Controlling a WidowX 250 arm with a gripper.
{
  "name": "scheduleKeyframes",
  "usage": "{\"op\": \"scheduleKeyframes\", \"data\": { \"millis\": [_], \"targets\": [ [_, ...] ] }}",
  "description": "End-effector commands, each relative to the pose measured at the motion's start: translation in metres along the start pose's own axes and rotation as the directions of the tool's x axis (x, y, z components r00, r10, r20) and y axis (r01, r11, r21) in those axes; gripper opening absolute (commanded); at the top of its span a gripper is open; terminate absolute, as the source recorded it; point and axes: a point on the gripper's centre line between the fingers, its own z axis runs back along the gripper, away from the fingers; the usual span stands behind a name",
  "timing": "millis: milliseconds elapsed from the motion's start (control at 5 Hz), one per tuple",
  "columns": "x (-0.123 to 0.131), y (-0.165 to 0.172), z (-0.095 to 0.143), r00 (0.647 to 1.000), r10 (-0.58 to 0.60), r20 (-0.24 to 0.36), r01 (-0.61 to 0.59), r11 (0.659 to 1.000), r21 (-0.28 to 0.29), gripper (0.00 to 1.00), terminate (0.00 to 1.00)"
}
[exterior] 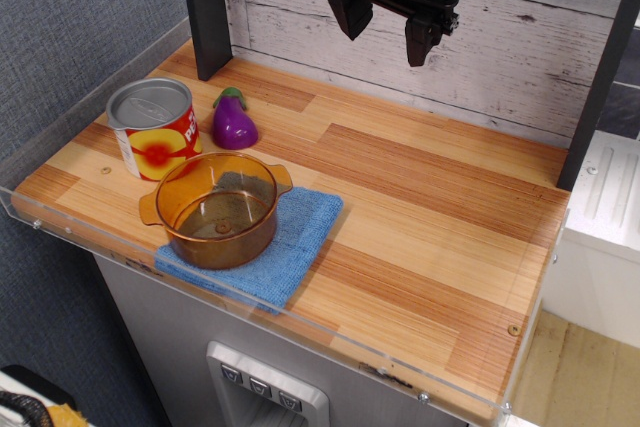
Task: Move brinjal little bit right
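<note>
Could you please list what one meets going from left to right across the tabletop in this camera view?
Red can → brinjal → blue cloth → gripper, hanging open above the table.

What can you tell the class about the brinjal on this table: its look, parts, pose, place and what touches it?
The brinjal is a small, glossy purple toy, pear-shaped, with a green stem cap on top. It looks like smooth plastic. It stands roughly upright on the wooden table, near the back left, just right of the red can, which is taller. Only the table touches it; the gripper hangs open, well above.
</note>
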Motion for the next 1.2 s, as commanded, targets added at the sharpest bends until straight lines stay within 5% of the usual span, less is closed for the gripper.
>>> {"op": "scheduleKeyframes", "data": {
  "millis": [0, 400, 600, 800, 1000],
  "targets": [
    [0.000, 0.000, 0.000, 1.000, 0.000, 0.000, 0.000, 1.000, 0.000, 1.00, 0.00],
    [-0.010, 0.047, -0.007, 0.982, 0.181, -0.049, -0.176, 0.980, 0.090, 1.00, 0.00],
    [-0.018, 0.079, -0.010, 0.962, 0.263, -0.074, -0.244, 0.948, 0.203, 1.00, 0.00],
    [-0.027, 0.114, -0.020, 0.925, 0.358, -0.126, -0.317, 0.912, 0.259, 1.00, 0.00],
    [-0.039, 0.136, -0.029, 0.897, 0.402, -0.183, -0.346, 0.897, 0.276, 1.00, 0.00]
  ]
}}
